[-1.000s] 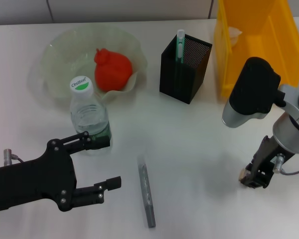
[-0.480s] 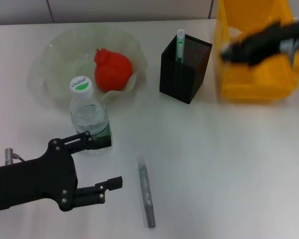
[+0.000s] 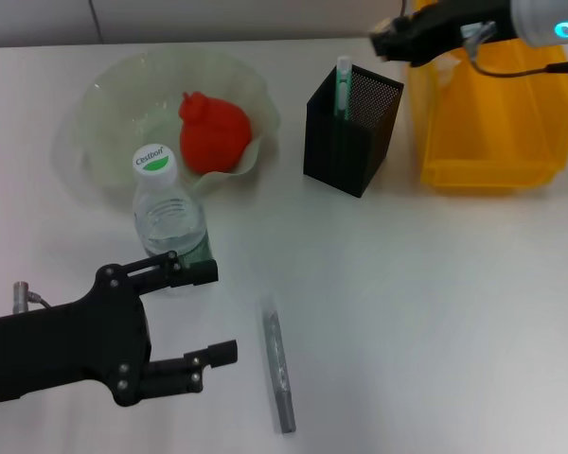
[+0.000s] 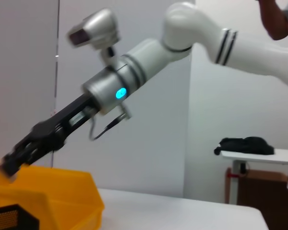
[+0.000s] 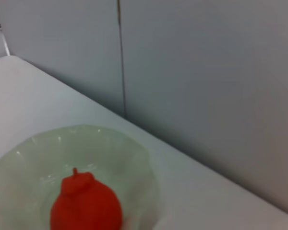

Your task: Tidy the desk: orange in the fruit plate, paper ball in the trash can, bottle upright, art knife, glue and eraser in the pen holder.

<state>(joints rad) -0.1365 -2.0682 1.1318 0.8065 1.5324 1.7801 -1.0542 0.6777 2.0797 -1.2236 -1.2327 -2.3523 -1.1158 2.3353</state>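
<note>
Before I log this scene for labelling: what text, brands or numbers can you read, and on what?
"Cestbon": on the bottle cap, small and only roughly legible.
Bottle label: print hidden, unreadable.
Pen holder, trash can, fruit plate, both arms: no text visible.

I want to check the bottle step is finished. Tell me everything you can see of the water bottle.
The bottle is clear plastic, with a green label low on its body and a white cap with a green mark on top. It stands upright on the white table, just in front of the fruit plate. The open left gripper sits right beside it, its upper finger overlapping it in the head view; whether they touch cannot be told.
</note>
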